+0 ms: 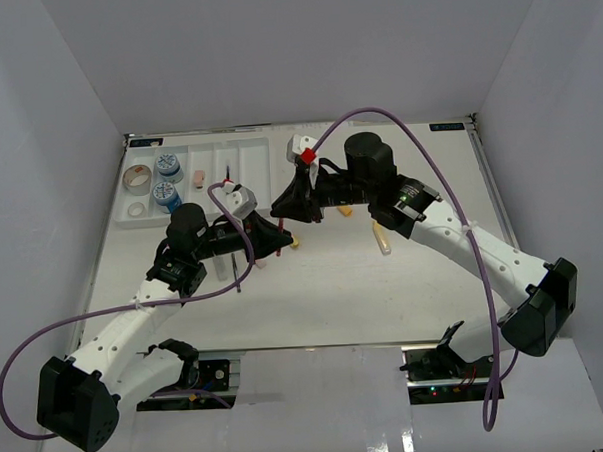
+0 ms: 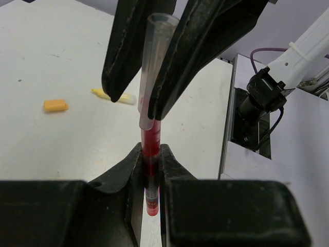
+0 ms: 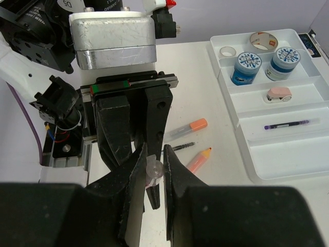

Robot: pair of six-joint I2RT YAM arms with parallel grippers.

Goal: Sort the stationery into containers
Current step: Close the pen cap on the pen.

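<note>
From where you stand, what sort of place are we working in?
Most likely a robot test booth, not an office: a white table boxed in by plain walls, the left arm and right arm mounted at its edge, both gripping one red pen, and a white divided tray of stationery.

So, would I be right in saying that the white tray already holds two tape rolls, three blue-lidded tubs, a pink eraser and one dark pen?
Not quite: there are two blue-lidded tubs, not three. The right wrist view shows them side by side in the white tray, in the compartment next to the pink eraser. The two tape rolls and the one dark pen are as you said.
</note>
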